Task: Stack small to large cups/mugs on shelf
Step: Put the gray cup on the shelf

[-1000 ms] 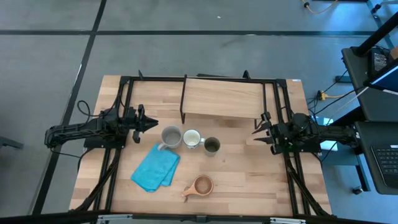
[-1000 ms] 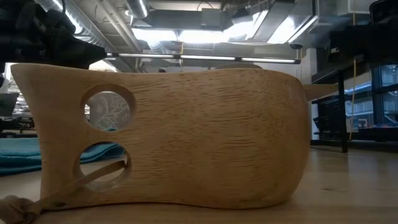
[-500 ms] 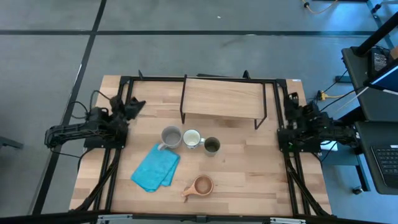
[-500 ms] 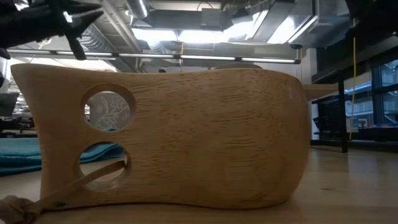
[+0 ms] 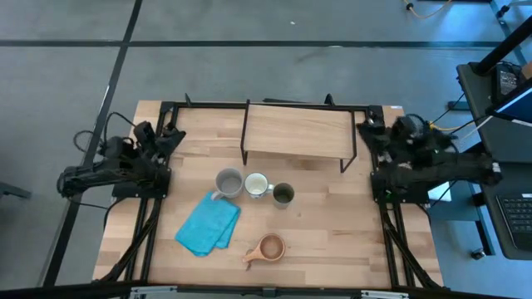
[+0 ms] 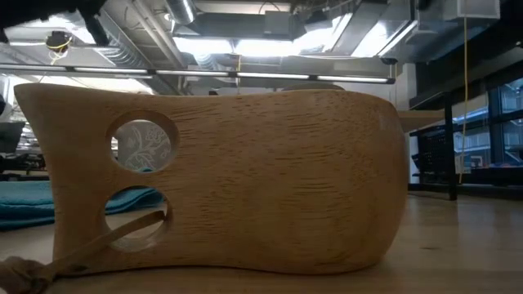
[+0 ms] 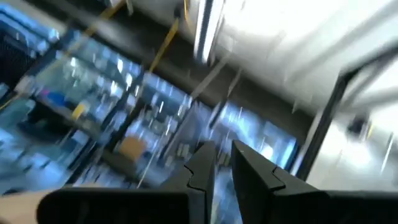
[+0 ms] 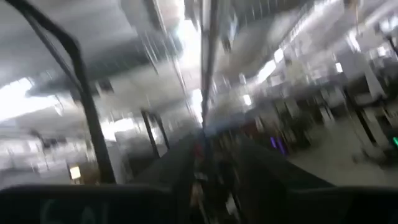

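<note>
On the bench (image 5: 332, 224), the shelf (image 5: 298, 130) stands toward twelve o'clock, its top board bare. Just in front of it sit the grey mug (image 5: 229, 182), white mug (image 5: 256, 184) and olive-green tumbler (image 5: 283, 194) in a row, close together. The wooden cup (image 5: 270, 247) rests toward six o'clock, with the blue cloth (image 5: 209, 224) at its ten o'clock. The left gripper (image 5: 170, 136) hangs at nine o'clock, jaws a narrow gap apart, empty. The right gripper (image 5: 371, 130) sits at three o'clock, its jaws partly open.
</note>
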`<state>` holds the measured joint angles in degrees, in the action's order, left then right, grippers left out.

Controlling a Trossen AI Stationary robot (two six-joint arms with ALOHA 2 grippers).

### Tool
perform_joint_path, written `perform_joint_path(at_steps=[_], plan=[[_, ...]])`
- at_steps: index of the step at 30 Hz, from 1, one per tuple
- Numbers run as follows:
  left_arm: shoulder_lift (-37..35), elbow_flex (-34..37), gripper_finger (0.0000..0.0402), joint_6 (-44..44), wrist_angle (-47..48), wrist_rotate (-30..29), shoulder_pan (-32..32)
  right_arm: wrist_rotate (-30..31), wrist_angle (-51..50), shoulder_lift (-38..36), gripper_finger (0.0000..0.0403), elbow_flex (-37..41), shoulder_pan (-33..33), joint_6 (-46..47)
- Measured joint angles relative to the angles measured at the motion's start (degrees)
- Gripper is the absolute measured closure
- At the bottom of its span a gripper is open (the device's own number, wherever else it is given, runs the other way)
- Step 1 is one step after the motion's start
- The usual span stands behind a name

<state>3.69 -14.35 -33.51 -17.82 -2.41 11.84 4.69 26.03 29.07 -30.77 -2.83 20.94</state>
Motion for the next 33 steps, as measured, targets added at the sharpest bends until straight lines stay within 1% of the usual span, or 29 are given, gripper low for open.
perform_joint_path(at_steps=[4,6,8,10,12,18,22,24,28,33], plan=[[5.11,-10.9,0.0355,4.5,22.36,0.52,0.04,1.08,-18.73,11.13,0.0283,-14.2,0.0,2.14],[8.29,-15.41,0.0355,5.43,30.84,0.65,0.02,2.19,-26.2,15.75,0.0283,-20.25,0.0,2.85],[11.0,-18.7,0.0355,4.86,37.1,1.82,0.04,2.19,-29.53,19.56,0.0283,-25.07,0.0,2.77],[13.13,-20.62,0.0355,4.1,41.33,4.51,0.04,2.2,-30.44,22.8,0.0283,-28.68,0.0,2.74],[14.57,-21.68,0.0355,4.14,42.54,6.52,0.01,2.19,-30.48,25.71,0.0283,-31.69,0.0,2.72],[15.12,-22.03,0.0355,3.66,40.92,6.22,0.02,2.19,-30.46,31.44,0.0283,-38.16,0.0,2.66],[15.09,-22.05,0.0355,4.69,39.56,3.72,0.03,2.19,-29.48,33.88,0.0283,-39.73,0.0,2.63],[15.12,-22.05,0.0355,6.85,39.58,0.92,0.02,2.19,-28.73,34.69,0.0283,-40.11,0.0,2.62],[15.1,-22.04,0.0355,6.95,38.83,-3.81,0.04,2.19,-26.23,36.1,0.0283,-40.32,0.0,2.68],[15.05,-22.05,0.0355,6.07,37.04,-4.58,0.02,0.43,-22.35,38.76,0.0283,-40.23,0.37,5.97]])
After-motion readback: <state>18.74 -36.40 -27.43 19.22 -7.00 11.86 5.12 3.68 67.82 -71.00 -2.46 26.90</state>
